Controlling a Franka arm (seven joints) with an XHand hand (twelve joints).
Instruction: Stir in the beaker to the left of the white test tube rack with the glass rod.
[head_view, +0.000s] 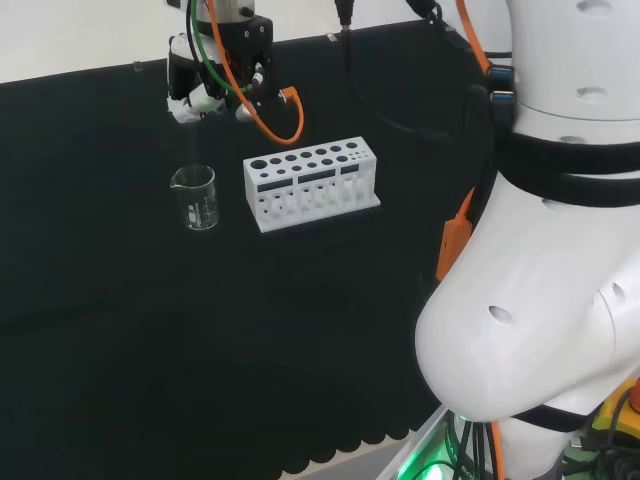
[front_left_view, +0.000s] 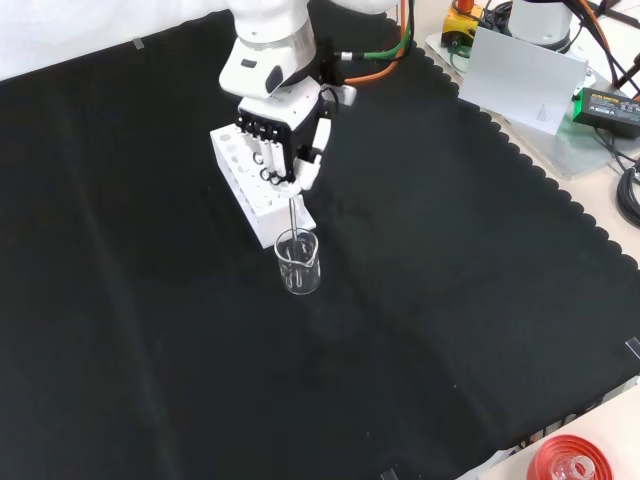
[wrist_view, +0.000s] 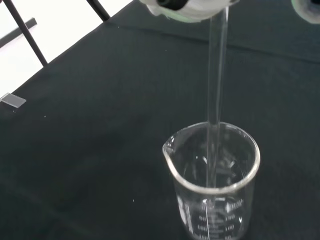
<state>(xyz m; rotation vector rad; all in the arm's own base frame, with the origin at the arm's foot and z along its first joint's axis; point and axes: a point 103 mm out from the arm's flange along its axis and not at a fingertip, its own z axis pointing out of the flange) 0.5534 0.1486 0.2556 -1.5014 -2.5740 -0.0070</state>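
While the glass rod (wrist_view: 216, 95) hangs upright with its lower end inside the clear beaker (front_left_view: 298, 264), I see the hand (front_left_view: 280, 135) above, fingers curled round the rod's top | beaker on black cloth (front_left_view: 450, 300), just left of the white test tube rack (head_view: 311, 185) in head view.

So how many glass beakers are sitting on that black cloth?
1. The beaker stands just left of the white test tube rack in the head view, under the hand, with the glass rod dipping into it. Clear ware is hard to spot, so another might be missed.
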